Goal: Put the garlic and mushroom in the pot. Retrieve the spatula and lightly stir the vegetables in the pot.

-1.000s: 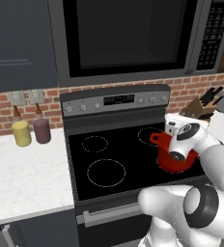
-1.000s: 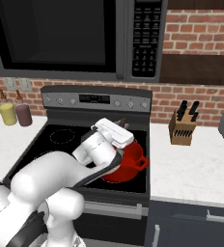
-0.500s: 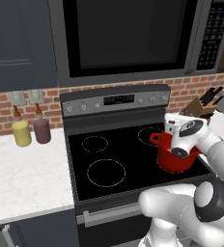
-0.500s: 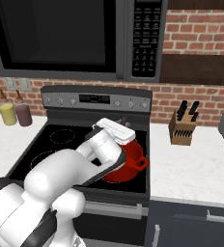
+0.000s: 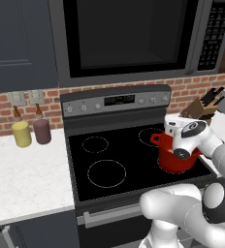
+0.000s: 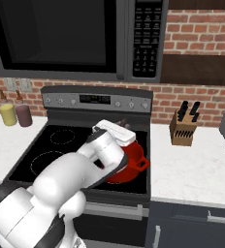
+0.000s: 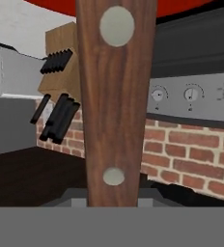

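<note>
Gripper [image 5: 182, 145] clamped on the spatula [image 7: 115, 103] handle, over the red pot [image 5: 175, 157] at the stove's [image 5: 109, 160] near-right burner. Risk, as judged: a hard stir could shove the light pot or flick vegetables out.

The pot [image 5: 176, 157] sits on the stove [image 5: 119, 162], at its front right burner, right of centre in the left base view. The tool [image 5: 175, 130] hangs over the pot, the spatula [image 7: 115, 96] clamped in it. Two canisters [image 5: 31, 132] stand on the bench [image 5: 22, 179] at left. The knife block [image 6: 182, 128] stands on the bench right of the stove. The microwave [image 6: 75, 36] hangs above.
</note>
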Available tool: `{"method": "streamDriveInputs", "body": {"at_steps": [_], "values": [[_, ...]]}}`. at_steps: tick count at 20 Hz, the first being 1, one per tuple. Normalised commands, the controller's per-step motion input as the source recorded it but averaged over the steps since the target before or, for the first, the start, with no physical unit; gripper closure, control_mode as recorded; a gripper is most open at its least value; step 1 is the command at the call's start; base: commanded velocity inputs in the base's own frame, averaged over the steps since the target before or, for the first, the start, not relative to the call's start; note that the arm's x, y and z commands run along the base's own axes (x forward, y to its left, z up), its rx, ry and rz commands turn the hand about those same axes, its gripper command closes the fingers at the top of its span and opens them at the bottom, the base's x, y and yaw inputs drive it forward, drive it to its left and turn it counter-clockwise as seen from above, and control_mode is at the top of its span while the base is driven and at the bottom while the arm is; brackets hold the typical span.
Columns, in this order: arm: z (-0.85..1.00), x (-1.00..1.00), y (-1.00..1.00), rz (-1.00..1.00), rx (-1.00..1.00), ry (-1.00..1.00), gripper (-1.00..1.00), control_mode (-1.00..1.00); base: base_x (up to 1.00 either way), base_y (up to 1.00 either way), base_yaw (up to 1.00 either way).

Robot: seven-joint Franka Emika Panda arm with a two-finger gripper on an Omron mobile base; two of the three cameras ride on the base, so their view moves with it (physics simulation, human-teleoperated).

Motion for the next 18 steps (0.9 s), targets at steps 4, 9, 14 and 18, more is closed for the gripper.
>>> {"method": "streamDriveInputs", "body": {"at_steps": [4,9,14,18], "values": [[-0.45,0.00,0.00,0.00,0.00,0.00,1.00,-1.00,0.00,0.00,0.00],[-0.47,0.00,0.02,0.00,0.00,-0.02,1.00,-1.00,0.00,0.00,0.00],[-0.61,0.04,0.04,0.00,0.00,-0.01,1.00,-1.00,0.00,0.00,0.00],[-0.57,0.18,0.00,0.00,-0.01,0.00,1.00,-1.00,0.00,0.00,0.00]]}}
